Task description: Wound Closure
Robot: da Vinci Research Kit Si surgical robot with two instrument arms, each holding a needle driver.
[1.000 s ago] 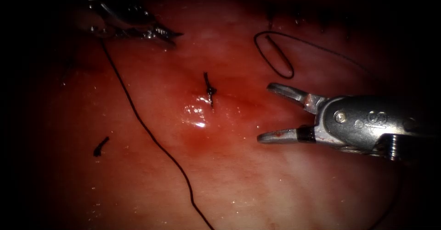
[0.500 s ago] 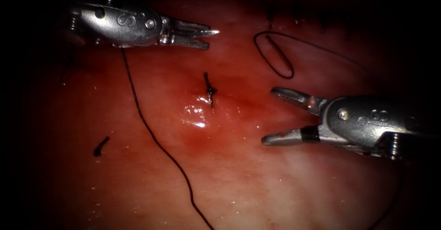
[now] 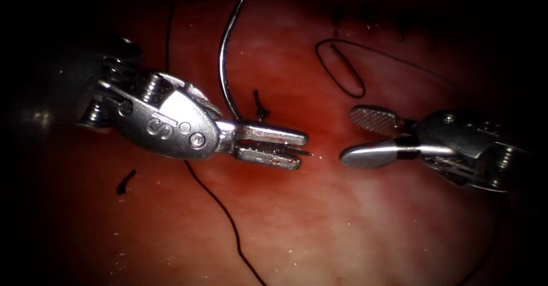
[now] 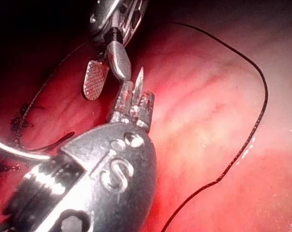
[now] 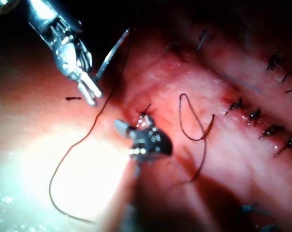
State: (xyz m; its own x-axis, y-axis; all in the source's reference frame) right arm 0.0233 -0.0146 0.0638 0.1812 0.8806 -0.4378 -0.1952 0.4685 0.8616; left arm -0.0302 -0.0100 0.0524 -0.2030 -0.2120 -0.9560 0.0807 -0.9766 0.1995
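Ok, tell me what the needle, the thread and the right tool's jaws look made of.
Needle: polished metal, by its bright glint; the left tool holds it near the tip, clear of the tissue.
Thread: thin dark matte strand, fibre uncertain.
Right tool: brushed metal, jaws open and empty, one pad cross-hatched.

Left tool (image 3: 297,149): your left arm's, over the tissue (image 3: 354,229), tips just below the knot (image 3: 261,110).
Needle (image 3: 224,69): in the left tool's jaws near the tip end; curve rises behind the tool, clear of the tissue.
Right tool (image 3: 357,137): facing the left tool, tips near but apart, nothing between its spread jaws.
Thread (image 3: 228,220): runs from under the left tool toward you.
Thread loop (image 3: 341,69): on the tissue, behind your right tool.
Cut end (image 3: 125,181): left, below the left tool.
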